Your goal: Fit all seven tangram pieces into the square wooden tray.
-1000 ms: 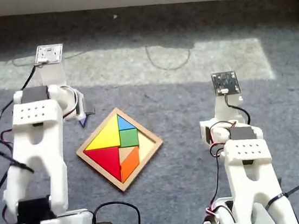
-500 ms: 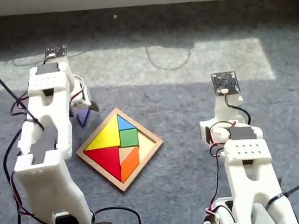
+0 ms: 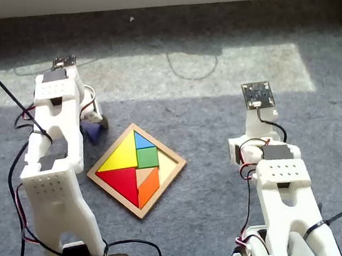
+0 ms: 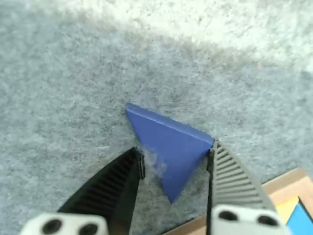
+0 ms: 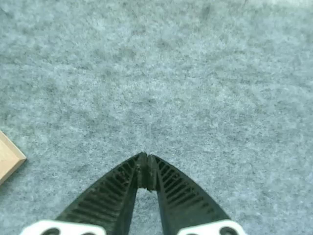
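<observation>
Left end effector sat open, straddling the flat blue triangle on the fuzzy grey carpet; right end effector was pinched closed. From above, the triangle was half-hidden.

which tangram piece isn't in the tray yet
The dark blue triangle: it lies on the carpet beside the tray, between the fingers of the left gripper; the other pieces sit inside it.

Left gripper over blue triangle
</observation>
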`<state>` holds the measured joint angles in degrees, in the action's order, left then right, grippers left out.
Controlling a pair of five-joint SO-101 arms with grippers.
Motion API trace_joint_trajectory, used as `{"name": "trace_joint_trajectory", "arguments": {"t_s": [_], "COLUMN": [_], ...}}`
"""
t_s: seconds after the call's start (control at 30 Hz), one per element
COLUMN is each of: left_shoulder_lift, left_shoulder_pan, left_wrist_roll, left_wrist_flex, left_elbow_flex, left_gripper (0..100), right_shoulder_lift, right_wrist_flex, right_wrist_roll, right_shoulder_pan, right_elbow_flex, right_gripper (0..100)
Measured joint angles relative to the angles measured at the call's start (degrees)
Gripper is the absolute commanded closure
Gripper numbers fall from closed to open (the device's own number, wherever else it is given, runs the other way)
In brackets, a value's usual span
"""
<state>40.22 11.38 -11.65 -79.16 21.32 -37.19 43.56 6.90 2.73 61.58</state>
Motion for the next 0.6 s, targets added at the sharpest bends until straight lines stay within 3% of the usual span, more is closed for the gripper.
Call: {"name": "trace_joint_trajectory", "arguments": {"t_s": [0.37,0.6], "left_shoulder_lift": [0.09,0.18], "left_shoulder_pan": [-0.09,0.35], "left_wrist_roll": [0.09,1.49], "left_wrist_flex": [0.0,-4.4], "left_elbow_flex": [0.09,3.25], "left_gripper": [84,83], "right_shoulder_lift": [0.0,0.0], "right_wrist_flex": [0.0,0.0], "right_wrist_roll": [0.0,0.0], "right_shoulder_pan": [0.0,0.0], "right_elbow_flex": [0.0,0.0], "right_gripper": [99.2,99.2]}}
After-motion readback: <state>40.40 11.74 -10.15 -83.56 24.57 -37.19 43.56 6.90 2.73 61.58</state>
